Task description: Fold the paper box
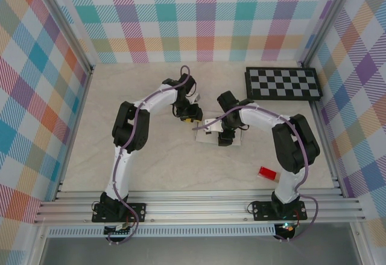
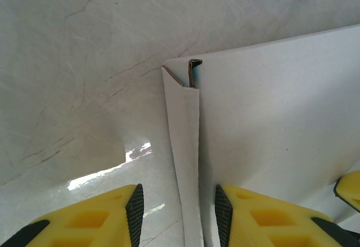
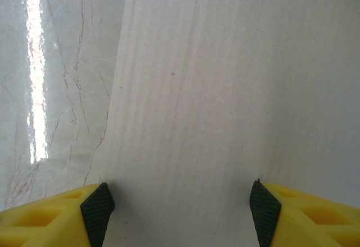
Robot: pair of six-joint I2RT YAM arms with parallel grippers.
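The paper box [image 1: 210,137] lies white side up near the middle of the table, mostly under my right arm. In the left wrist view a narrow white flap [image 2: 187,146] of the box [image 2: 270,112] runs upright between my yellow fingers, with a bent tab at its far end. My left gripper [image 2: 177,205] is open and straddles that flap, with a gap showing at the left pad. My right gripper [image 3: 181,205] is open wide just over the flat white face of the box [image 3: 225,89], nothing between its pads. In the top view the left gripper [image 1: 192,118] sits at the box's left end and the right gripper [image 1: 226,136] over it.
A black-and-white checkerboard [image 1: 281,84] lies at the back right. A small red block [image 1: 267,172] sits near the right arm's base. Plaid walls close in the marble table on three sides, and metal rails run along the near edge.
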